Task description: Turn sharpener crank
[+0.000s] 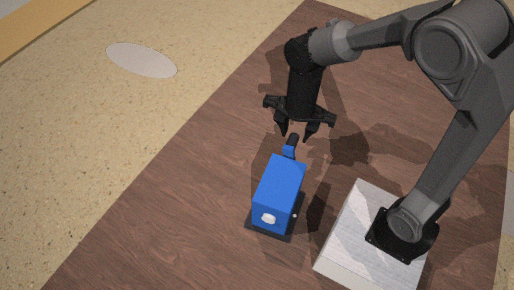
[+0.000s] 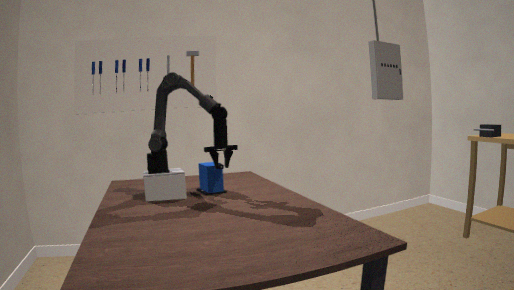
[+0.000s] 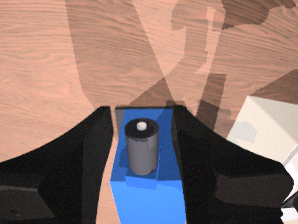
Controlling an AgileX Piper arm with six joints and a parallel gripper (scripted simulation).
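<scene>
End effector [image 1: 299,131] hovers open, empty, just above the crank knob [image 1: 293,138] of the sharpener [image 1: 278,193]; releasing step, retreat upward next

table [image 1: 165,210] wood, matt | sharpener [image 1: 277,192] smooth plastic | pedestal [image 1: 345,240] brushed metal

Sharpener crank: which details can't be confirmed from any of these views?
- Crank arm: the top view shows only a blue stub under the grey knob; its angle is unreadable.
- Crank pivot: too small and dark to make out in the exterior view.
- Contact: in the wrist view, the knob sits between the open jaws of the gripper, with gaps on both sides.
- Sharpener's front: cut off by the wrist view's lower edge.
</scene>
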